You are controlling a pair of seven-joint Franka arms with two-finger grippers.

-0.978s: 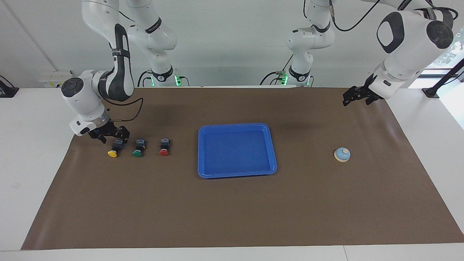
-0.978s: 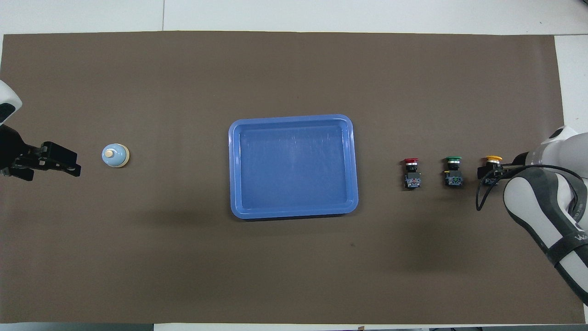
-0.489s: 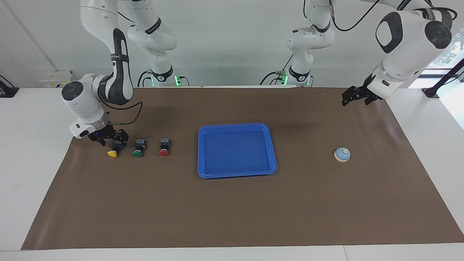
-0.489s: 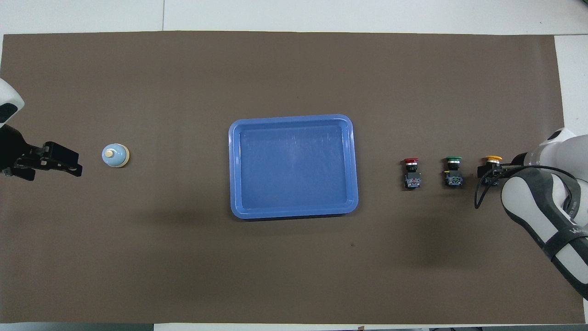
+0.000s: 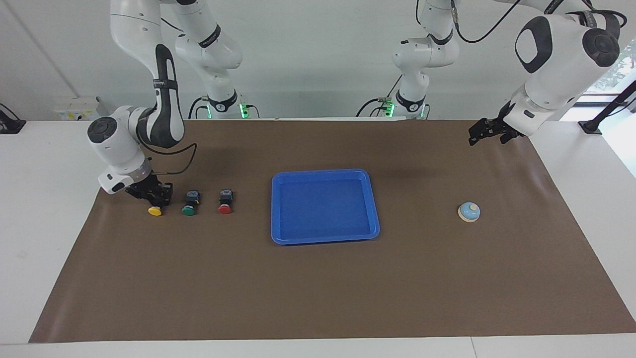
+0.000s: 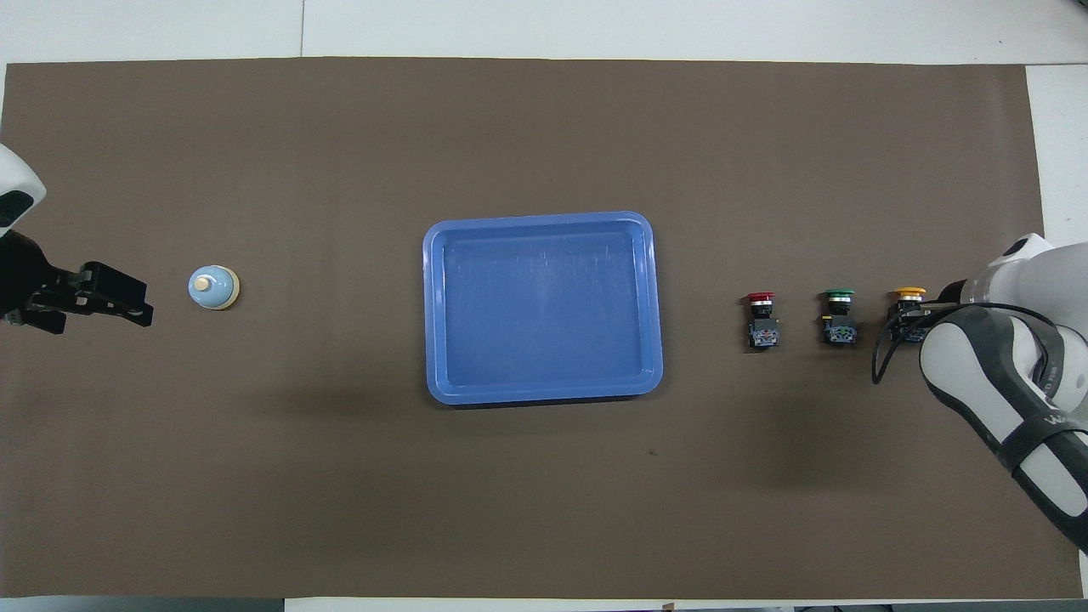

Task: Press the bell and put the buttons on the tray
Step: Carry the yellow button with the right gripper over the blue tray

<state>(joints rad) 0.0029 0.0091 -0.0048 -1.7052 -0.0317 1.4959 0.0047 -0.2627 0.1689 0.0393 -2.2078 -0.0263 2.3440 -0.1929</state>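
One yellow button (image 5: 155, 211) between right jaws.

Pretty plain setup: a big brown rectangular mat (image 5: 318, 278) is spread flat over most of a white surface (image 5: 44, 209), which shows as strips around the mat's edges. There's a pale wall (image 5: 318, 59) at the robots' end. A small black stand (image 5: 601, 119) sits on the white strip at the left arm's end.

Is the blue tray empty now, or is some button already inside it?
Empty. The tray shows only its bare blue floor in both views, and the three buttons lie in a row on the mat toward the right arm's end.
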